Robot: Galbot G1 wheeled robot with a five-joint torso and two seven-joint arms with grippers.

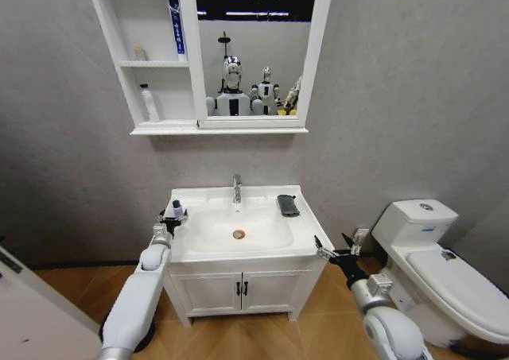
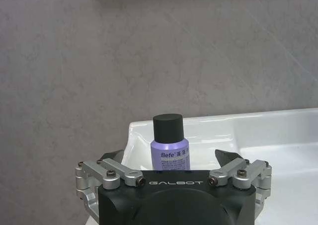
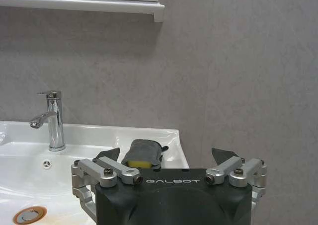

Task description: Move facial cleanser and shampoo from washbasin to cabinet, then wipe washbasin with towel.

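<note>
Both arms reach forward from the bottom of the head view toward the washbasin (image 1: 184, 249). On the left, the left hand (image 1: 172, 214) sits at the washbasin's left rim with its fingers spread, and the shampoo (image 2: 169, 144) stands upright between them, dark cap up; whether the fingers touch the bottle cannot be told. The bottle stands on the basin's flat left ledge, near the wall. On the right, the right hand (image 1: 334, 243) hangs just off the washbasin's near right corner, its fingers spread and holding nothing. Beyond it, on the right ledge of the basin, lies the dark towel (image 3: 143, 153), folded, well apart from that hand's fingers and to the right of the chrome tap (image 3: 52, 119). The brass-coloured drain (image 1: 238, 234) sits in the middle of the bowl. Up on the wall, the cabinet (image 1: 143, 63) holds the facial cleanser (image 1: 147, 102) upright on its lower open shelf, left of the mirror (image 1: 254, 46).
</note>
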